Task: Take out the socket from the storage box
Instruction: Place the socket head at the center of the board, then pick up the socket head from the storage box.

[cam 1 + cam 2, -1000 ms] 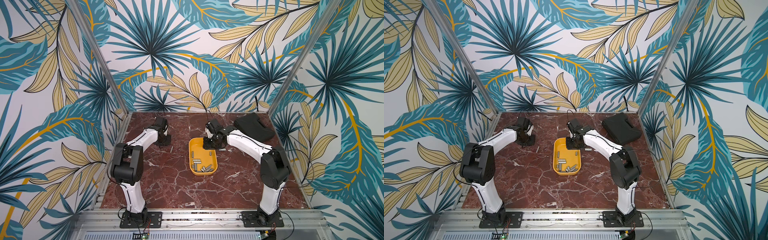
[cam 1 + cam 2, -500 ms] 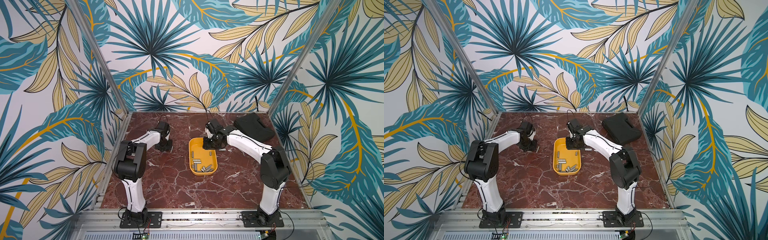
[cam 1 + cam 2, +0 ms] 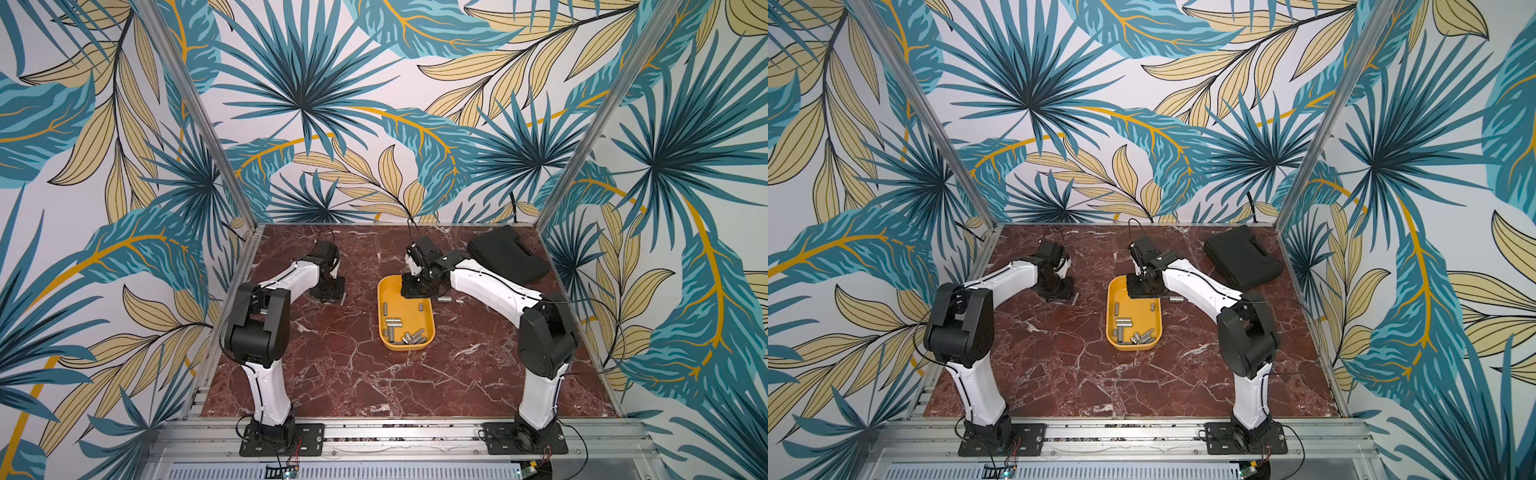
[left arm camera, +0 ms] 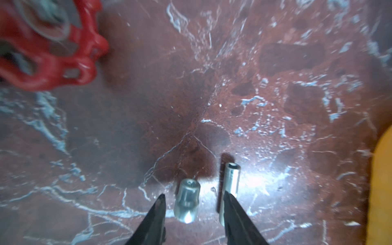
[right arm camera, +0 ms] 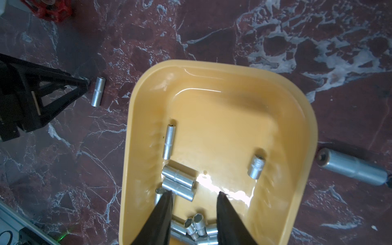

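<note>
The storage box is a shallow yellow tray in the middle of the marble table, with several silver sockets in it, most at its near end. My right gripper hangs open over the tray's far end, holding nothing. Left of the tray, my left gripper is low over the marble. It is open, and a short socket lies loose between its fingers, clear of both. A long thin socket lies beside one finger.
A larger socket lies on the marble just right of the tray. A flat black case sits at the back right. A red wheel-shaped part lies beyond my left gripper. Walls close in three sides.
My left gripper came forward and down beside the tray and opened from shut; the short socket now lies free between its fingers. The right arm has moved slightly left.
</note>
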Controlling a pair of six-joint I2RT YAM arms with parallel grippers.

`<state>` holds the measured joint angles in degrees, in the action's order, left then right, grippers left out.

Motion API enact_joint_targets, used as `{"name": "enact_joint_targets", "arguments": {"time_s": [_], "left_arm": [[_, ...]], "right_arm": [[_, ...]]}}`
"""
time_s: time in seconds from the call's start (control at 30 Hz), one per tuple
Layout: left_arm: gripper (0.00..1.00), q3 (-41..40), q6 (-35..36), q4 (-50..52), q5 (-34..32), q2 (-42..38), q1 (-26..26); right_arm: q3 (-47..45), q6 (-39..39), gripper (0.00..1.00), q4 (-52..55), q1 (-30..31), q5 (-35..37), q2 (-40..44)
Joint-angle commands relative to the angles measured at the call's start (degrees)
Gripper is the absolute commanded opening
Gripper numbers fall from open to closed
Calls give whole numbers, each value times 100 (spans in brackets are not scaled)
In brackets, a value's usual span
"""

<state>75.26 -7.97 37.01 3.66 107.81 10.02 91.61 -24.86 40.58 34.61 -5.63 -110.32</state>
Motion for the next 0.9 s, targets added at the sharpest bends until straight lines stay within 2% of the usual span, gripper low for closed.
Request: {"name": "enact_joint_targets", "arguments": {"time_s": [0.0,0.33,0.87], "left_arm": [[50,-115,-106,32,-62,-536,-18],[53,-705,-437,-117,-86,-1228,-19],[53,-1301,-785,-387,180,-1591,-18]], "right_arm": [[182,-8,37,143,183,38,-302],[726,-105,36,179,497,67,-1031],[1292,-26,27,420,696,416,-1958]]}}
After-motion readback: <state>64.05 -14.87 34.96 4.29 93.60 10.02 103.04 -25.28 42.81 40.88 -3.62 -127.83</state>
